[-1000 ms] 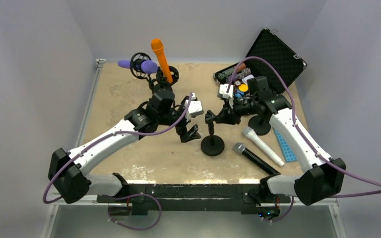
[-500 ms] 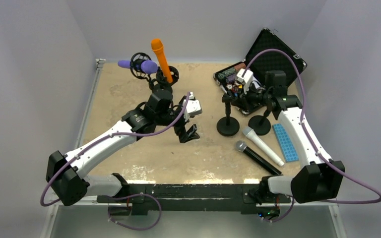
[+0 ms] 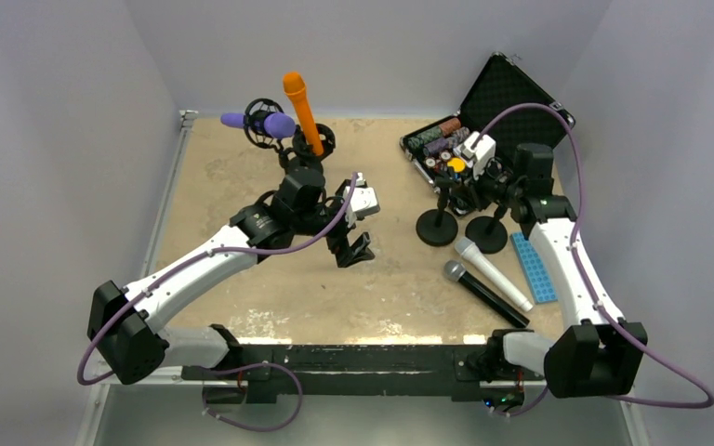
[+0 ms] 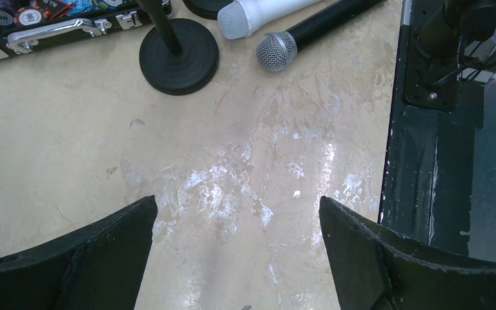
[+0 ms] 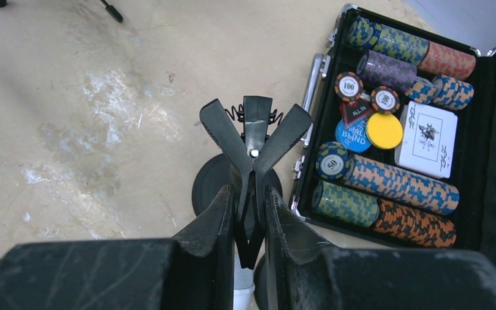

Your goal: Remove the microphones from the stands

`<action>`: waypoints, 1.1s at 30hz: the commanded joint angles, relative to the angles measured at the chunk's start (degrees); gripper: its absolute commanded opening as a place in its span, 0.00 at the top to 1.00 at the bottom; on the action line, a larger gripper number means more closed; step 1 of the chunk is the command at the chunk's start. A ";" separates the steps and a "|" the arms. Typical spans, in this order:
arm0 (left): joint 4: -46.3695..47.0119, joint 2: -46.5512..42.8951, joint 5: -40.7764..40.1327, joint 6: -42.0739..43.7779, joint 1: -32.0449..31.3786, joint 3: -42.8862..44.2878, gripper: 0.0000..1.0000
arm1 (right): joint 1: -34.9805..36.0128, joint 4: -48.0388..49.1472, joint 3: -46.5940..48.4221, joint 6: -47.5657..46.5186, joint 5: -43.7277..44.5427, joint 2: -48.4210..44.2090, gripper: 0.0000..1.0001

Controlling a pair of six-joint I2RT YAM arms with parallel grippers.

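Observation:
An orange microphone (image 3: 301, 110) stands tilted in a stand at the back, beside a purple microphone (image 3: 270, 123) in a round shock mount. My right gripper (image 3: 454, 190) is shut on the clip (image 5: 253, 139) of an empty black stand, whose round base (image 3: 437, 227) rests on the table next to a second empty stand (image 3: 486, 234). In the right wrist view my right gripper (image 5: 250, 194) pinches the clip's lower end. A white microphone (image 3: 493, 272) and a black microphone (image 3: 483, 294) lie loose at the front right. My left gripper (image 3: 353, 247) is open and empty over mid-table; in its wrist view (image 4: 236, 213) only bare table lies between the fingers.
An open black case (image 3: 521, 98) with poker chips and cards stands at the back right, close to the two stands. A blue strip (image 3: 532, 266) lies by the right edge. The left wrist view shows the stand base (image 4: 179, 56) and the table's dark front rail (image 4: 426, 161).
My right gripper has carried the empty stand from mid-table back and right, setting it beside the other stand by the case. The left arm has barely moved.

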 commanded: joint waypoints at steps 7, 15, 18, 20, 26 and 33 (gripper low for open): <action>1.93 0.71 0.16 -0.73 0.40 2.31 0.00 | -1.96 0.03 -3.08 -0.10 5.15 -3.60 1.00; 2.71 0.70 0.19 -1.02 0.36 1.86 0.00 | -4.00 -1.25 -4.24 0.35 5.18 -7.79 1.00; 2.85 0.69 0.31 -1.23 0.32 1.78 0.00 | -4.29 -1.43 -4.87 0.06 6.12 -8.36 1.00; 2.83 0.76 0.25 -1.11 0.31 1.78 0.00 | -4.43 -1.48 -5.24 -0.21 6.17 -8.24 1.00; 1.74 0.38 0.13 -0.31 0.33 2.18 0.00 | -4.44 -6.95 -1.16 0.06 1.46 -5.39 0.53; -4.15 -0.45 0.55 3.58 0.34 8.93 0.00 | -4.35 -6.02 4.72 7.27 -7.12 -7.83 0.11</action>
